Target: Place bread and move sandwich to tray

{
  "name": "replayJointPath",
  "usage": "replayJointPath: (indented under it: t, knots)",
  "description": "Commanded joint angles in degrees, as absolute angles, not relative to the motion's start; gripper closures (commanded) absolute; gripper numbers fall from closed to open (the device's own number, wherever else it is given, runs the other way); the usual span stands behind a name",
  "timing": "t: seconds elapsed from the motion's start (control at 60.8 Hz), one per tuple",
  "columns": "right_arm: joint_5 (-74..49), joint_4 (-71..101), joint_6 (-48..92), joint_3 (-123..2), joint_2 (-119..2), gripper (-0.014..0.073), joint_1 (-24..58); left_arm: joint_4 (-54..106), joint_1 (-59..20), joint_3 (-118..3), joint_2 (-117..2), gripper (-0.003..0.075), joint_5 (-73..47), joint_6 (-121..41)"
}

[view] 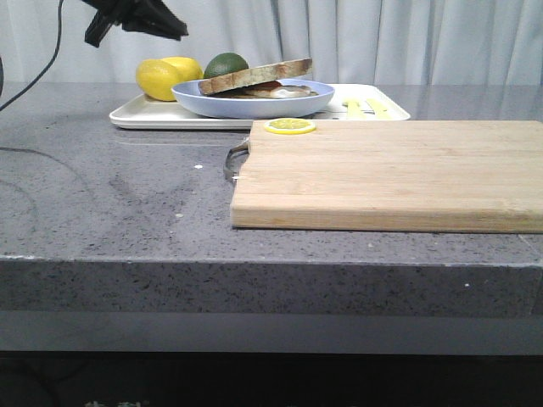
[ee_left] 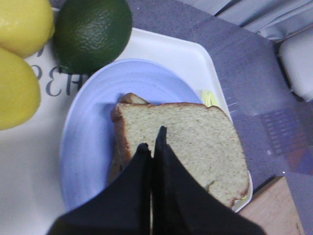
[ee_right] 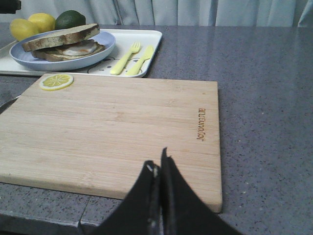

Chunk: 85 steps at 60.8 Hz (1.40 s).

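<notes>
Apparently done: sandwich (ee_left: 181, 147) plated on tray (ee_left: 171, 54); left gripper (ee_left: 151, 147) and right gripper (ee_right: 159, 166) pressed together, empty; best retreating straight upward.

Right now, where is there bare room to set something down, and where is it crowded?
The wooden cutting board is bare except for a lemon slice at its far left corner. The counter left of the board is open too. The tray is crowded: plate with sandwich, lemons, lime, yellow cutlery.
</notes>
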<state>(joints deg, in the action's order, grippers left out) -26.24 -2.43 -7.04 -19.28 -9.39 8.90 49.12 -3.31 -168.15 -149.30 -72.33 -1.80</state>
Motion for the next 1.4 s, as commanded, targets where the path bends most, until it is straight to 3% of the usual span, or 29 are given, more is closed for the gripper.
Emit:
replayJointPath:
  t: [0.0,0.428,0.872,1.383]
  knots:
    - [-22.36,-2.85,-7.05,-20.85,-9.8,0.0652,8.69,53.52,-3.1,-172.28,-141.71,0.0741,-72.01,-1.27]
    - [-20.74,-2.54,-7.05,-20.85,-9.8,0.0652,8.69,31.87,-4.07,-166.78,-125.45,0.0741,-72.01,1.83]
    - [-18.98,-2.54,-7.05,-20.85,-9.8,0.0652,8.69,3.34,-7.26,-121.51,-101.03,0.0741,-71.72,1.03]
    - [-18.98,-2.54,-7.05,-20.85,-9.8,0.0652,8.69,1.59,-7.26,-84.09,-74.35,0.0741,-53.65,1.72]
